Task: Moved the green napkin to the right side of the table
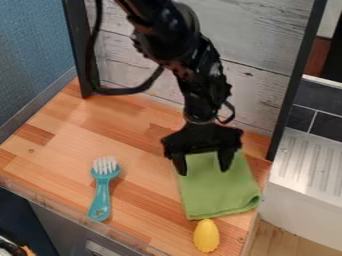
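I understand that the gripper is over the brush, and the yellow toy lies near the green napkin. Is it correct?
Not quite: the camera view shows the gripper over the green napkin, not the brush. The yellow toy does lie near the napkin.

On the desk (140, 130), the brush (102, 190) lies near the front edge, bristles toward the back. Right of it, the napkin (217, 192) lies by the right edge, the claw (202, 166) at its back end, the toy corn (206, 236) just before it.
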Tool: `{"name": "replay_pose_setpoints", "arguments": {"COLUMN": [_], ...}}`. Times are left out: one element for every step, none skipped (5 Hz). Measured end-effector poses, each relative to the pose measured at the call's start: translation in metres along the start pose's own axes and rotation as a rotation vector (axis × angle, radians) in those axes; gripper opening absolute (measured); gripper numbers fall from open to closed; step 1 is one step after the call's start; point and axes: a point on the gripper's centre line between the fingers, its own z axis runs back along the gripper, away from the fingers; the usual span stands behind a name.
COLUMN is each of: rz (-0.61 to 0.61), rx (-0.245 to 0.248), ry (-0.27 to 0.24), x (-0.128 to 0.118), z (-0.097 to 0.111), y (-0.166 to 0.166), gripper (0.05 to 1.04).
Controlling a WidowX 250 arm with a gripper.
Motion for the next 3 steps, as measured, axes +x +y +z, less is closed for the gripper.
{"name": "replay_pose_setpoints", "arguments": {"rz": [-0.005, -0.009, -0.009], "rx": [-0.031, -0.041, -0.043], "ry": [-0.04, -0.07, -0.072], "x": [0.003, 0.005, 0.005], "z": [0.022, 0.039, 0.04], "y": [-0.003, -0.002, -0.002], "gripper": [0.999, 0.999, 0.999]}}
